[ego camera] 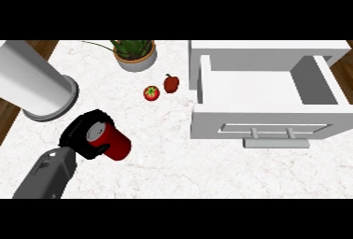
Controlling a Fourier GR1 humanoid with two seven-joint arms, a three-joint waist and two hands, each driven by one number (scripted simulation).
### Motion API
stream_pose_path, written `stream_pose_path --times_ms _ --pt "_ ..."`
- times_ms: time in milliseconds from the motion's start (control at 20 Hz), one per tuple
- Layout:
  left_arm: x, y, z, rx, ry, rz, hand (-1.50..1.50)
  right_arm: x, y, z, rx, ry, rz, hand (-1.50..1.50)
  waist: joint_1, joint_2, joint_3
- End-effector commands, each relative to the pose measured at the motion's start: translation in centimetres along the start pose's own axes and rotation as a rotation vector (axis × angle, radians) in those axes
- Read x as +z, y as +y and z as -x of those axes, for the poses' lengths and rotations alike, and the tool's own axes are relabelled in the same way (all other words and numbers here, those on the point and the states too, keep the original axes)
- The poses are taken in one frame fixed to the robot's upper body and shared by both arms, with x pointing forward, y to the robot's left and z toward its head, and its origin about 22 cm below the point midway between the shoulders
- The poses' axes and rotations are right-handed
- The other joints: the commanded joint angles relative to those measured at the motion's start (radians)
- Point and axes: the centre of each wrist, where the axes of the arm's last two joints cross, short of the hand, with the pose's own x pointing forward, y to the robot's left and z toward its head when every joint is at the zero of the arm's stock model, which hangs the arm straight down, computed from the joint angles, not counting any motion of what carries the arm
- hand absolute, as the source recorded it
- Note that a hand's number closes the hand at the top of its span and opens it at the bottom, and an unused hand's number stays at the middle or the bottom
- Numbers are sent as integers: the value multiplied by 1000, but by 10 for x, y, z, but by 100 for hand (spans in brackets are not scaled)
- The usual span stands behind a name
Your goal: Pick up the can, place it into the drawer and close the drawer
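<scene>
Left hand [84, 135]: fingers curled round the red can [114, 142], grasping it at the near left of the surface [158, 172]. The can lies tilted, its grey top turned toward the hand, its body pointing right and slightly near. Whether it is lifted off the surface or resting on it cannot be told. The right hand does not show.

Step in hand, as judged: carrying the can to the open drawer [262, 88], which stands well apart at the right. To do it well, the can should be raised enough to pass over the drawer's near front panel and handle [277, 142], then brought down over the bare floor of the drawer before release. The route should stay near, away from the tomato [151, 92] and red pepper [171, 83] lying between.

Materials and shapes: the can is a smooth, glossy red cylinder with a dull grey end. The drawer is a plain white box, flat-walled, with a grey bar handle. The surface is pale marble with faint veining. A large white cylinder [31, 81] on a grey base stands far left; a potted plant [134, 53] sits at the far edge.
</scene>
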Motion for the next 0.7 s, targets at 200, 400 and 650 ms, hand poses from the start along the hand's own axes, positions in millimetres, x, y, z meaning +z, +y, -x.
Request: stream_pose_path --times_ms 200,400,650 --pt "-44 -64 8 76 -244 -352 150 4 0 0 2 1 26 -150 13 -5 3" --pt "-75 -99 -43 9 -331 -323 150 13 0 -6 2 14 30 -150 11 -8 3" --pt "-78 -136 -93 -28 -333 -299 150 11 4 -8 7 1 18 -150 6 -5 2"
